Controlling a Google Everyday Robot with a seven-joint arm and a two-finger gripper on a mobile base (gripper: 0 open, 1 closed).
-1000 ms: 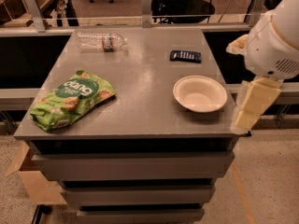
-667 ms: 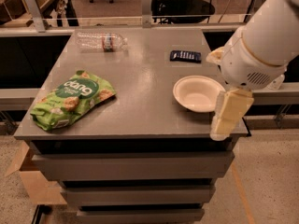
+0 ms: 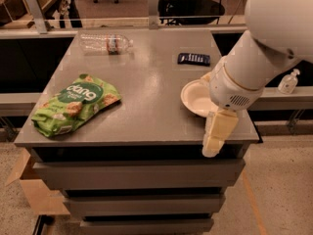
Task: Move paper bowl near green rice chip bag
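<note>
1. I see the gripper hanging over the table's front right edge, pointing down, just in front of the paper bowl.
2. The gripper is spread wide open; it holds nothing that I can see.
3. The bowl sits upright on the table's right side, its right part hidden behind the arm.
4. The green rice chip bag lies flat near the front left corner, well apart from the bowl.
5. A clear bottle lies on its side at the back left; a dark packet lies behind the bowl.
</note>
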